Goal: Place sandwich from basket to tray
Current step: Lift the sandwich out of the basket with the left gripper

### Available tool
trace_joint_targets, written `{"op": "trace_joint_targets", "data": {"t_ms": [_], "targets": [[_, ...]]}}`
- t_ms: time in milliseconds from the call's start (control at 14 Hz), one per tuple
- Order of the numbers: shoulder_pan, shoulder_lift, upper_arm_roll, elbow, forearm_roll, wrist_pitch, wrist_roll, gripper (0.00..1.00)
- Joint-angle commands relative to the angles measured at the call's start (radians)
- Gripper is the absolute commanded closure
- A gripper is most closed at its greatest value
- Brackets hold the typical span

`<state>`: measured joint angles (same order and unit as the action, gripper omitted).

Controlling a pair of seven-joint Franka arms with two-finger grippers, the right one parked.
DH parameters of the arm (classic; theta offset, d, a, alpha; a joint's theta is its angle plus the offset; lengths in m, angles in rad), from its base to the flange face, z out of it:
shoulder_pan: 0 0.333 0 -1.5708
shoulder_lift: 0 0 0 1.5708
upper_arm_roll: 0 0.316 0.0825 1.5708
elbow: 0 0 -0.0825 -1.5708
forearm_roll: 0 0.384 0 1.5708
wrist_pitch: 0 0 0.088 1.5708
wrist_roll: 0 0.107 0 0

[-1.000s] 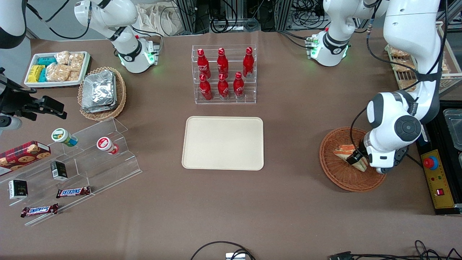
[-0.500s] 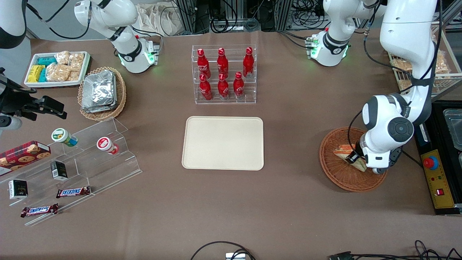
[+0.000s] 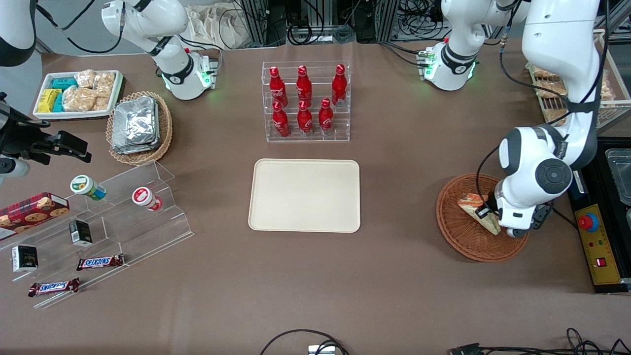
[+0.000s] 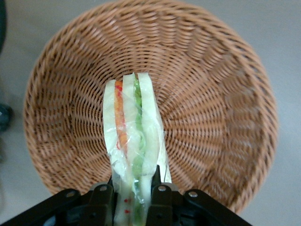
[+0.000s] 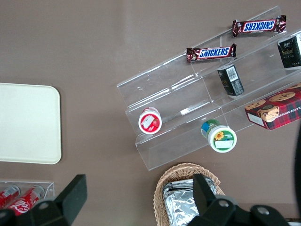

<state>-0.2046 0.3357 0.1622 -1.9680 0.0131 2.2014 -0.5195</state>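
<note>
You are working over a wide table covered in matte brown cloth, with cables and frame rails crowding its back edge. Your left gripper [image 4: 134, 193] is sitting over the basket [image 3: 461, 236] toward the working arm's end of the table, and its two black fingers [image 4: 102, 197] are clamping the sandwich [image 4: 134, 141] between them, one pad on each bread face. From the wrist camera the wedge is running straight out from the jaws, long axis in line with the fingers, its filling edge turned up toward the camera: an orange stripe, pale bread, a green stripe, all under thin crinkled clear film that is catching the light. That wrapper looks slippery and the bread soft, so I judge the grip should be firm but not crushing. In the front view the sandwich [image 3: 477, 211] is lying in the half of the basket farther from the camera, and whether it is resting on the weave or hanging just above it I cannot tell. The basket is round, shallow, reddish-brown wicker, ribbed and rough, with a raised rim the wedge will need to clear. The tray [image 3: 304, 195] is waiting well apart, toward the table's middle: flat, smooth cream plastic, rounded corners, low rim, nothing on it. So the carry will be running sideways toward the parked arm's end, up over the rim first.
</note>
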Motion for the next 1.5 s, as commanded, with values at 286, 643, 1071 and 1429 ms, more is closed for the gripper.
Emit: {"op": "trace_joint_targets", "data": {"t_ms": [286, 643, 1071, 1429], "targets": [[-0.024, -0.067, -0.032, 0.340, 0.056, -0.406, 0.424, 1.00], [-0.026, -0.069, -0.231, 0.555, 0.057, -0.616, 0.564, 1.00], [-0.065, -0.024, -0.515, 0.561, 0.061, -0.502, 0.197, 1.00], [-0.145, 0.084, -0.517, 0.460, 0.106, -0.277, 0.081, 1.00]]}}
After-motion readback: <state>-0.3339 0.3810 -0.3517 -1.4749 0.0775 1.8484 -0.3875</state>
